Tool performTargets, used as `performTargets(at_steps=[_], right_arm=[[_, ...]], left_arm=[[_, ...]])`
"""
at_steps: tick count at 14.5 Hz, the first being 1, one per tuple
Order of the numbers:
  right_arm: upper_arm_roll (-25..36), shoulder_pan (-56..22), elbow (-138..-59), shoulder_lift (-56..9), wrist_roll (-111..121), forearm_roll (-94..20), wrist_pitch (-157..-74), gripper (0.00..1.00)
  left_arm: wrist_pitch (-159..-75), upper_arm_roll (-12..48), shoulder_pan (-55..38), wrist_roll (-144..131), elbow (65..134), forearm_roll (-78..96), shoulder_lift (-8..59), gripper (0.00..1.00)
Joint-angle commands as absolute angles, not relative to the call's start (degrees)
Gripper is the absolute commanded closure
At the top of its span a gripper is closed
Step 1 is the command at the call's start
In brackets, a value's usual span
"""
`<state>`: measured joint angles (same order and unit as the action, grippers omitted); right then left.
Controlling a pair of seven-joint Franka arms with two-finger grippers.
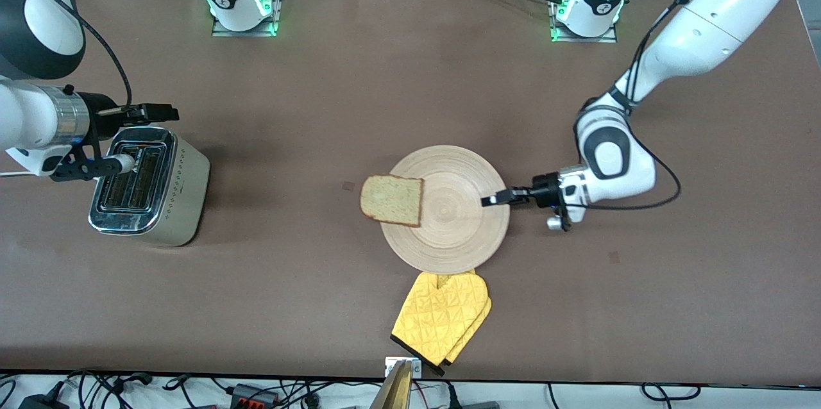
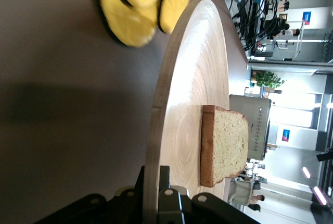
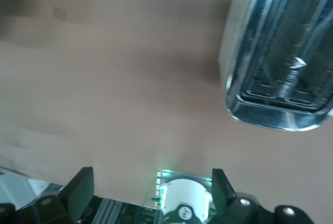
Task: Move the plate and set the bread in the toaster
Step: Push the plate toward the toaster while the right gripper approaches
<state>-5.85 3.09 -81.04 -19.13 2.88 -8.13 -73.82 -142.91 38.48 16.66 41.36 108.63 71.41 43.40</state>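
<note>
The light-wood plate (image 1: pixel 458 223) is held up over mid-table. The bread (image 1: pixel 391 200) lies on it, overhanging the rim toward the right arm's end. My left gripper (image 1: pixel 494 199) is shut on the plate's rim at the left arm's side. In the left wrist view the rim runs between its fingers (image 2: pixel 165 182), with the plate (image 2: pixel 192 78) and the bread (image 2: pixel 223 146) past them. The toaster (image 1: pixel 151 188) stands at the right arm's end, slots empty. My right gripper (image 1: pixel 157 114) is open and empty, over the toaster's edge farther from the front camera. The right wrist view shows that gripper (image 3: pixel 151 187) and the toaster (image 3: pixel 281 52).
A yellow oven mitt (image 1: pixel 442 316) lies nearer to the front camera than the plate, its tip under the plate's rim; it also shows in the left wrist view (image 2: pixel 140 5). The toaster shows far off in the left wrist view (image 2: pixel 257 125). Bare brown table lies between plate and toaster.
</note>
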Motion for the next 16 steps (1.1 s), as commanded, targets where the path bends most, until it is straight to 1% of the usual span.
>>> performTargets(at_steps=[1, 3, 4, 7, 10, 12, 13, 14, 15, 16], right_arm=[[-5.71, 3.43, -80.68, -22.14, 2.29, -14.65, -74.61, 0.00], [-5.80, 2.90, -81.03, -24.07, 2.29, -14.85, -78.47, 0.00], [-5.80, 2.64, -81.99, -24.52, 2.29, -14.94, -80.57, 0.00], [-6.24, 2.29, -91.38, -22.77, 2.29, -15.29, -94.00, 0.00], [-6.33, 1.14, -98.06, -20.83, 2.11, -16.52, -104.91, 0.00], [-6.42, -0.43, -103.42, -18.64, 1.15, -19.86, -111.07, 0.00], [-6.33, -1.92, -105.97, -16.98, 0.10, -19.86, -113.53, 0.00], [-6.33, -2.37, -108.61, -15.92, -0.61, -19.86, -115.73, 0.00], [-6.33, -2.63, -112.11, -14.60, -0.70, -19.95, -119.41, 0.00], [-6.42, -3.25, -115.89, -13.63, -0.70, -20.04, -123.88, 0.00]], left_arm=[[-146.76, 39.02, 12.68, 48.32, 110.22, 79.76, 42.10, 0.99], [-150.10, 38.94, 8.11, 56.73, 109.60, 90.73, 43.24, 0.99], [-150.38, 38.85, 6.69, 62.78, 109.25, 97.23, 44.55, 0.99], [-150.29, 38.67, 3.18, 77.66, 108.37, 113.51, 47.45, 0.99], [-150.29, 37.27, -1.04, 81.12, 106.62, 115.84, 49.83, 0.99], [-150.38, 35.95, -2.72, 81.12, 105.03, 116.02, 50.54, 0.98], [-150.29, 35.60, -2.81, 81.12, 105.03, 115.84, 50.62, 0.82], [-150.29, 35.60, -2.81, 80.95, 104.94, 116.27, 50.80, 0.45], [-150.29, 35.60, -2.46, 80.95, 104.94, 116.45, 51.06, 0.00], [-150.29, 35.51, -2.03, 81.21, 105.12, 116.02, 50.89, 0.00]])
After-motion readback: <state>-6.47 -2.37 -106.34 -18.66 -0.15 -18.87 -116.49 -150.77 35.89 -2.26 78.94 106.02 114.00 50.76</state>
